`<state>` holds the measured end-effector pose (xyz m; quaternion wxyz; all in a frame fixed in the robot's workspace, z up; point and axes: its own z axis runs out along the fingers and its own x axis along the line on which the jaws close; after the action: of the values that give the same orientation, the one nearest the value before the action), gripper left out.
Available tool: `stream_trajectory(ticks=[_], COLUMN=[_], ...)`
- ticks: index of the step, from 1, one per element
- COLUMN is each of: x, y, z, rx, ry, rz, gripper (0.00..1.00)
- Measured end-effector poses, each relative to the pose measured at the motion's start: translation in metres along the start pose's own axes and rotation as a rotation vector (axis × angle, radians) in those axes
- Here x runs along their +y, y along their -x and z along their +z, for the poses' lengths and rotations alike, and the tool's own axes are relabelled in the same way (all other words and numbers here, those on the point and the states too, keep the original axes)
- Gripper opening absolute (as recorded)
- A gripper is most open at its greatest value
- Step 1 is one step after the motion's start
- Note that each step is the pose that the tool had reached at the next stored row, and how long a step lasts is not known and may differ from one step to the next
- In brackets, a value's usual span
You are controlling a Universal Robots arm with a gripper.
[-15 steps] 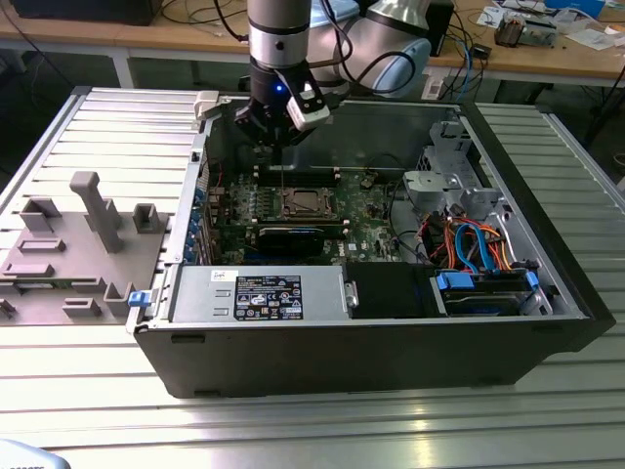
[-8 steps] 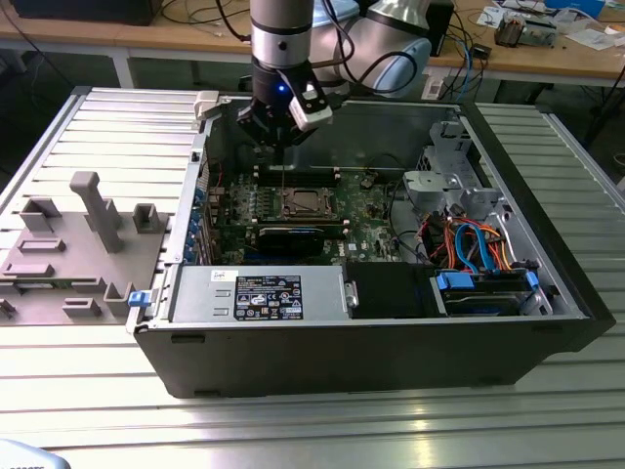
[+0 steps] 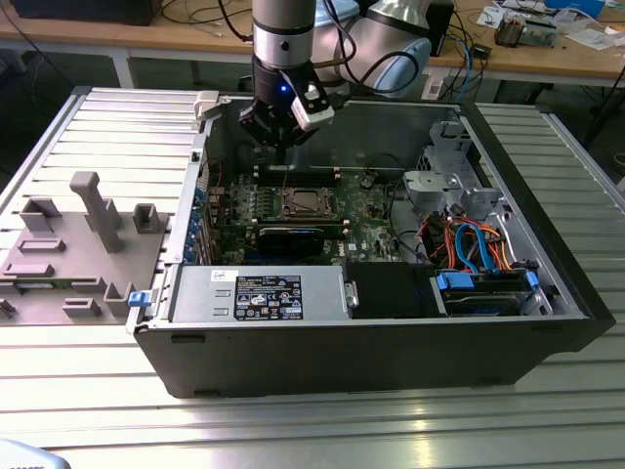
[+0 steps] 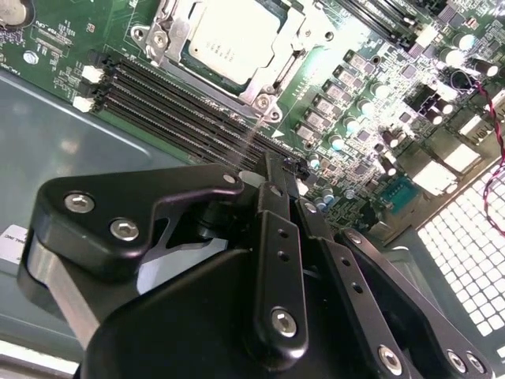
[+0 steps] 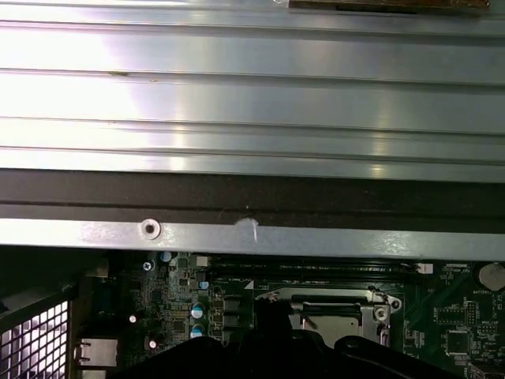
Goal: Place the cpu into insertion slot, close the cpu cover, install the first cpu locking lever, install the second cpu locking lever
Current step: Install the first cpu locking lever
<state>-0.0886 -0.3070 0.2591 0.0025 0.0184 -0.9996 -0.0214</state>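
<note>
My fingers (image 4: 280, 170) are drawn together at the tips; a thin silvery lever (image 4: 248, 142) slants up from the slot's corner towards them, and I can't tell whether its end is pinched between them or just passes beside them; in the exterior view I hang (image 3: 276, 137) above the board's far edge, a bit behind the slot.

The cpu (image 4: 229, 35) sits in the slot (image 4: 268, 101), lying flat with its metal top up; it's square, so no real long axis, but its edges run parallel to the memory slots (image 4: 173, 99) just beside it; the cover (image 4: 175, 39) looks folded down around it, chip showing through the cut-out.

So I reckon this is the lever stage; to do it well I'd follow the lever's hinge arc rather than shove straight down, ease it sideways under its hook, and keep my tips off the cover and the memory slots; that rod looks springy and could slip out.

Around that: green board (image 4: 63, 39), the open case (image 3: 391, 352), the ribbed worktop (image 3: 293, 430).
</note>
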Motion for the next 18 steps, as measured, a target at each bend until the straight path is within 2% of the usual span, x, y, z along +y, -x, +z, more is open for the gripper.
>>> stream_trajectory(ticks=[18], x=[-0.0003], y=[0.0095], z=[0.0005], rx=[0.0009], ry=[0.0001], rz=[0.0], gripper=[0.11])
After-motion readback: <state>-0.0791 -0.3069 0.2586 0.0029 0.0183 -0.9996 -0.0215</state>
